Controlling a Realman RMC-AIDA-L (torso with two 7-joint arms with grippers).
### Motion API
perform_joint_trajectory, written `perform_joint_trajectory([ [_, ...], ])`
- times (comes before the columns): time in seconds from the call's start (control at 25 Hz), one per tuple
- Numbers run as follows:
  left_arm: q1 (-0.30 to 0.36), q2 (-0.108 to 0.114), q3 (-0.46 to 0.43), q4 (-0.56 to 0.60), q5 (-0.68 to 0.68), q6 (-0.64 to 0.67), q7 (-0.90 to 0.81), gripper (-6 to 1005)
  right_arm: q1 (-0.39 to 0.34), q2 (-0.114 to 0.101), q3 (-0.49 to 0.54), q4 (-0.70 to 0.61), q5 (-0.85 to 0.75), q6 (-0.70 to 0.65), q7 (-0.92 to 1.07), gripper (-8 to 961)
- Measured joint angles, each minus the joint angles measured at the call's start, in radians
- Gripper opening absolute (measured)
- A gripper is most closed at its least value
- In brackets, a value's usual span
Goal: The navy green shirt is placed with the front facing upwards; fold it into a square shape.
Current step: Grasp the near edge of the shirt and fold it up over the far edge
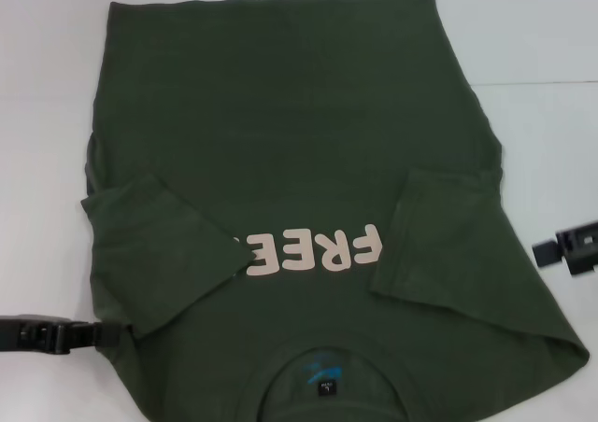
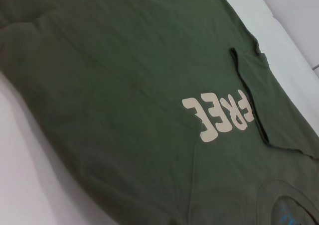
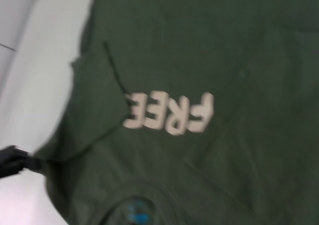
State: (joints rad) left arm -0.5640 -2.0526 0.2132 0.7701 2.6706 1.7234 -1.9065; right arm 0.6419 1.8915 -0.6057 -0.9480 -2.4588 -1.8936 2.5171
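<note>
- While the navy green shirt [image 1: 308, 151] lies front-up across the white table [image 1: 542, 30], collar nearest the robot and hem at the far edge, both sleeves are already folded in over the chest.
- The left hand [image 1: 98, 333] sits at the shirt's near left edge, by the folded sleeve; it is closed on the cloth.
- The right hand [image 1: 570, 246] hangs off the right side, just clear of the fabric; I cannot tell how its fingers stand.
- Risks as I judge them: a one-sided pull could drag the shirt askew, or flip a sleeve back open, spoiling the square.
- Pale lettering [image 1: 308, 252] reads "FREE", its last part hidden under the left sleeve.
- A small blue neck label [image 1: 320, 377] is unreadable.
</note>
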Motion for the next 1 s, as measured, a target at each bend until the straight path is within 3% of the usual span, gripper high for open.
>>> perform_joint_trajectory([
  [0.4, -0.005, 0.000, 0.002, -0.005, 0.000, -0.002, 0.001, 31, 0.005, -0.018, -0.004, 0.104, -0.092, 0.052, 0.024, 900],
  [1.0, -0.007, -0.006, 0.002, -0.014, 0.000, -0.010, 0.007, 35, -0.002, -0.021, -0.014, 0.180, -0.220, 0.138, 0.018, 900],
])
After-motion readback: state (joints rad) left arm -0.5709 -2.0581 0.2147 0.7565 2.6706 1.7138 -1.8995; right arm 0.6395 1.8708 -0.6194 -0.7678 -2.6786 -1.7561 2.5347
